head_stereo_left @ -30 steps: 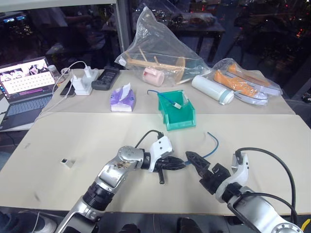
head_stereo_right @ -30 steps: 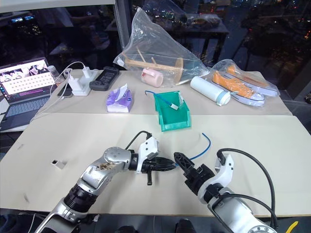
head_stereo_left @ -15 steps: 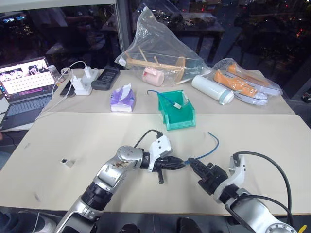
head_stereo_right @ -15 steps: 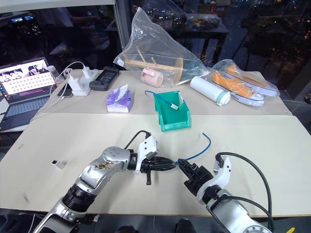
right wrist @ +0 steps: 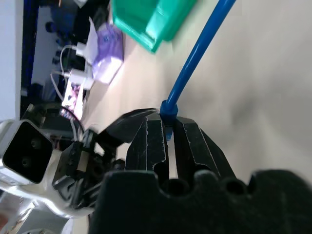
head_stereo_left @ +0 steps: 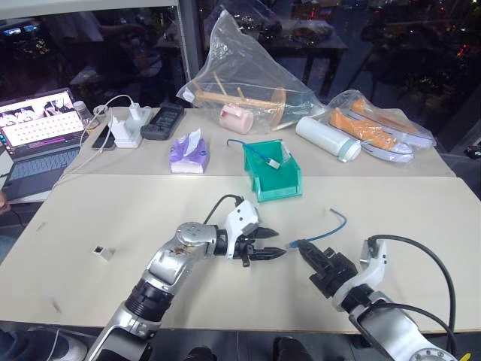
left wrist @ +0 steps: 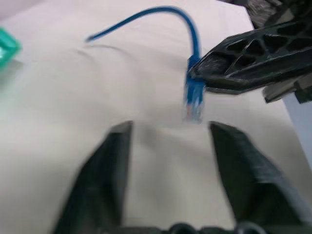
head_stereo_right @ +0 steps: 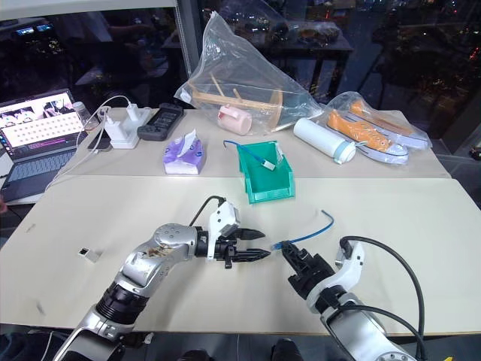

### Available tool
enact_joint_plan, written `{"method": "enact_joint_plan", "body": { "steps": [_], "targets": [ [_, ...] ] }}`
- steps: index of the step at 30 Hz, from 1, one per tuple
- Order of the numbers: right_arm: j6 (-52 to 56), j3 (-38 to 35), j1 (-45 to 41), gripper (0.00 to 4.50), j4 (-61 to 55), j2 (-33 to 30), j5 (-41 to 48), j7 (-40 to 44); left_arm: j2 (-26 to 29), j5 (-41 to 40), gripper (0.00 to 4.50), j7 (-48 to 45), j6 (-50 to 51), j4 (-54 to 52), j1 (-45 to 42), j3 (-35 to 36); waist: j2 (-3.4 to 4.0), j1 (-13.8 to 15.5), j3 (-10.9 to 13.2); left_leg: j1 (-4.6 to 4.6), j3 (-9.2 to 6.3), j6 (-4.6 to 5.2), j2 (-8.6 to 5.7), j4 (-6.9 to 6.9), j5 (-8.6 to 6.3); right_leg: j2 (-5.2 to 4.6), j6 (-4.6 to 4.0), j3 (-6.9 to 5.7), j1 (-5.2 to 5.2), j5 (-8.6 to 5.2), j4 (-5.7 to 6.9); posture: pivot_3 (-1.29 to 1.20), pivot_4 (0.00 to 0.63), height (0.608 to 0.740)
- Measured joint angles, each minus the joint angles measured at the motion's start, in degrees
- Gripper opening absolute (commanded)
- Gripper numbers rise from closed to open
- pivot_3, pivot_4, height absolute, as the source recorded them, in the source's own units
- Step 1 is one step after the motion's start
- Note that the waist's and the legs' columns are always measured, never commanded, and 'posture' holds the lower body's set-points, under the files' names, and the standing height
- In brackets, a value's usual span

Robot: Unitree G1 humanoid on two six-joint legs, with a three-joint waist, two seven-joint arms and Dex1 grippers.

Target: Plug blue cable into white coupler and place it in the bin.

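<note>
- Dark windows stand behind a long beige table (head_stereo_left: 113, 210), and its far part carries many things.
- The right gripper (head_stereo_left: 303, 249) is closed tight on the blue cable (head_stereo_left: 325, 235), close to the cable's plug end.
- From the right gripper, the cable rises in an arc away from the robot, and its other end (head_stereo_left: 331, 210) lies on the table farther out.
- In the left wrist view, the plug (left wrist: 193, 103) sticks out past the tips of the right gripper's fingers (left wrist: 253, 46).
- The left gripper (head_stereo_left: 273, 244) has its two fingers spread apart and holds nothing.
- The left gripper's tips point toward the plug, which is just beside them and not touching.
- The bin (head_stereo_left: 273, 177), green, stands beyond both grippers, nearer to the left one, well apart from the cable.
- A small white piece with a blue cord (head_stereo_left: 268, 159) lies inside the bin; I cannot tell if it is a coupler.
- A small white block (head_stereo_left: 102, 252) lies on the table, far out on the left gripper's outer side.
- Past the bin are a purple tissue pack (head_stereo_left: 189, 154), a large clear bag (head_stereo_left: 244, 71) and a white bottle (head_stereo_left: 328, 138).
</note>
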Motion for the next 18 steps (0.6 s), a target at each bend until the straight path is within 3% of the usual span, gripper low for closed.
{"method": "enact_joint_plan", "body": {
  "steps": [2,3,5,10,18],
  "targets": [
    [2.98,-2.05,-7.12,0.00,1.93,-7.34,-1.05,2.07,-0.76,-2.72,4.48,2.48,2.13,-1.78,-0.33,4.44,-0.01,-0.32,0.01,0.01,0.02,-0.01,-0.01,0.03,0.01,0.00,0.02,0.03,0.05,0.03,-0.02,0.00,0.150,0.740],
    [5.86,-4.02,-12.55,0.00,3.59,-14.06,-1.62,4.59,-1.31,-5.65,4.48,3.81,4.16,-4.19,-0.67,7.34,0.00,-0.32,0.02,0.02,0.01,0.00,-0.01,0.00,0.01,0.00,0.01,0.02,0.05,0.02,-0.01,0.00,0.150,0.740],
    [7.16,-5.45,-14.74,0.00,4.33,-16.28,-1.95,6.22,-1.31,-7.56,4.48,4.21,5.50,-5.78,-0.75,8.65,-0.03,0.04,0.00,0.06,-0.10,0.04,0.07,-0.08,-0.01,0.11,-0.07,-0.09,0.12,-0.03,-0.03,0.00,0.150,0.740],
    [15.33,-6.65,-29.89,0.00,12.71,-28.64,-2.75,15.67,0.25,-12.87,4.48,9.44,11.73,-14.91,-0.04,13.30,0.01,0.15,0.06,-0.06,-0.06,0.18,0.05,-0.08,-0.09,0.09,-0.07,-0.05,-0.01,-0.03,-0.13,0.00,0.150,0.740],
    [21.34,-0.73,-41.91,0.00,19.42,-22.71,-7.35,27.12,3.90,-8.30,4.48,25.30,14.16,-21.67,-1.65,19.21,-0.06,0.29,0.09,-0.09,-0.05,0.20,0.07,-0.05,-0.10,0.09,-0.05,-0.06,-0.06,-0.02,-0.13,0.00,0.150,0.740]
  ]
}}
